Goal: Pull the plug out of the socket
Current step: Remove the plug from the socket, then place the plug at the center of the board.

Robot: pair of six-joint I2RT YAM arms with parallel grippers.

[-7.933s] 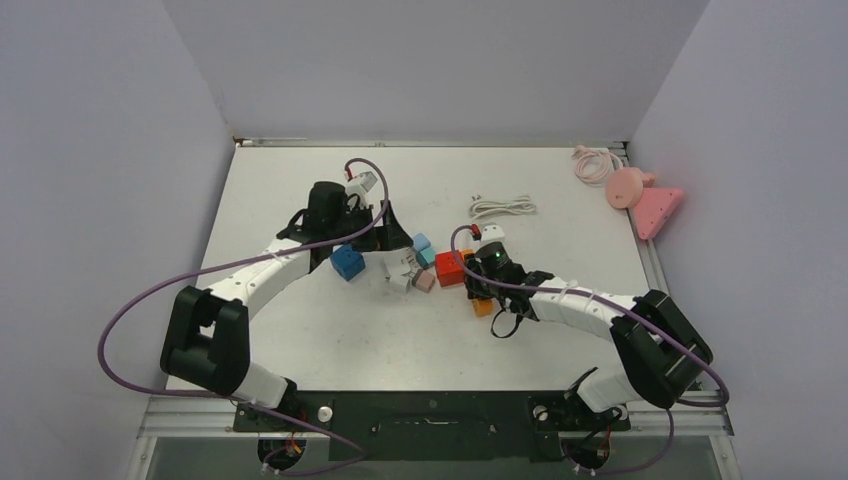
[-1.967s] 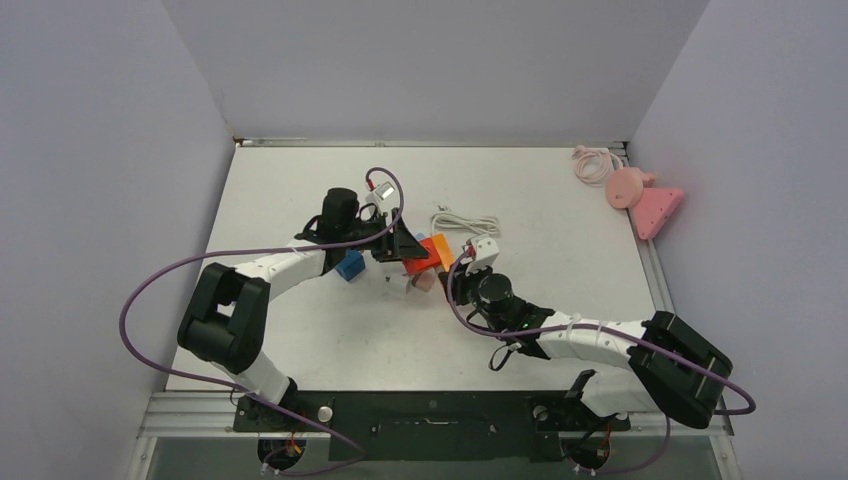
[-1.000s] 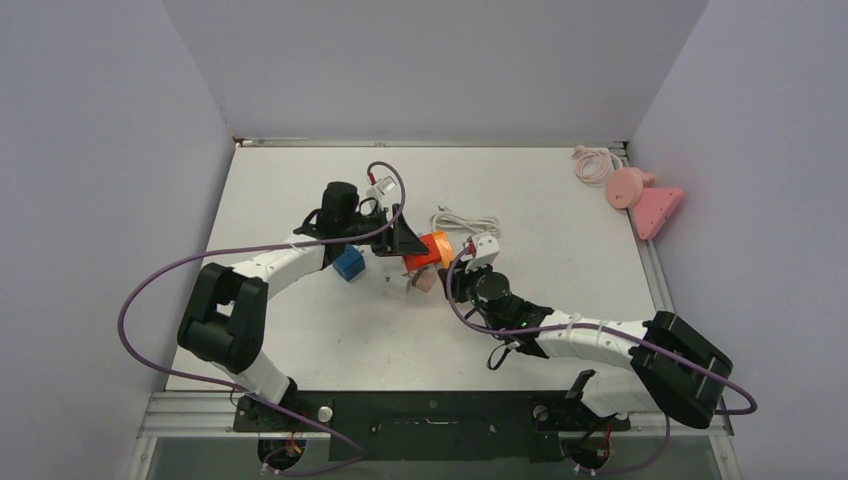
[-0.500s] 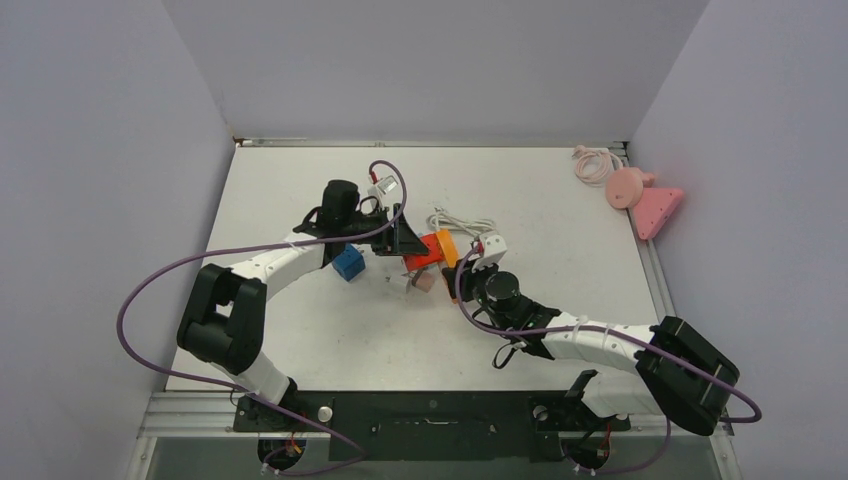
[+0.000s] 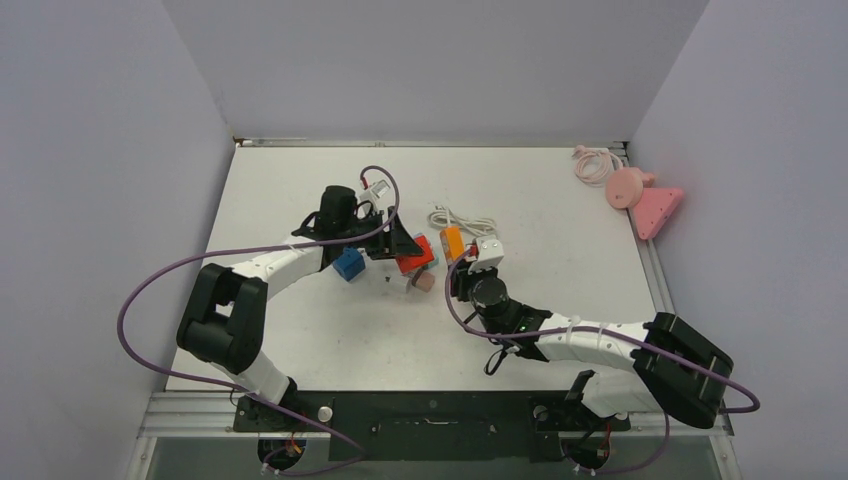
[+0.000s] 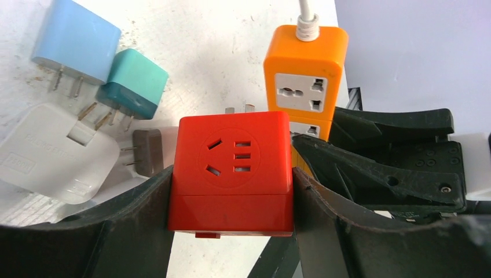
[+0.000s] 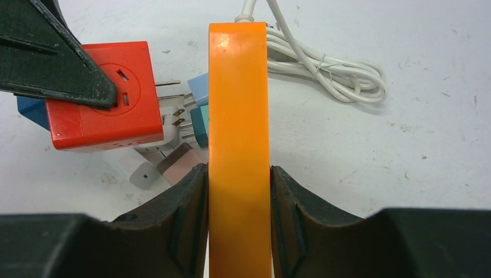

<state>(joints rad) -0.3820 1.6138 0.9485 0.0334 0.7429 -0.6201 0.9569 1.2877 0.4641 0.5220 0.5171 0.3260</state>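
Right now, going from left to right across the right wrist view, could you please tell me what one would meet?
red cube plug → light blue adapter → orange socket strip → coiled white cable

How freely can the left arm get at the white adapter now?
Probably not yet: the left gripper is closed on the red plug, so it is occupied, though the white adapter lies close beside it.
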